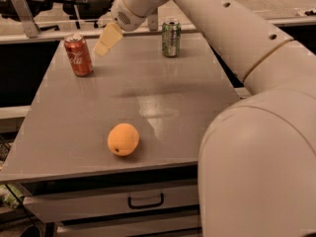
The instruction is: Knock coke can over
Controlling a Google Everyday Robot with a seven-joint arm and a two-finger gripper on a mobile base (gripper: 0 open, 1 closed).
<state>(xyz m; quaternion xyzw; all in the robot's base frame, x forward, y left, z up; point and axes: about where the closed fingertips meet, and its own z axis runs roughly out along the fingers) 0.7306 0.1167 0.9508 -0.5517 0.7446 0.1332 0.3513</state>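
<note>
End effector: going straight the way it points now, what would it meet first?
Probably the coke can: the end effector hovers just beside it, pointing down-left at it. Depth unclear; maybe the table first.

You see a flat grey rectangular table (168, 88) with a grey drawer (84, 207) beneath it, fitted with a black handle (145, 201). The gripper (102, 45) hangs above the table's far-left area.
</note>
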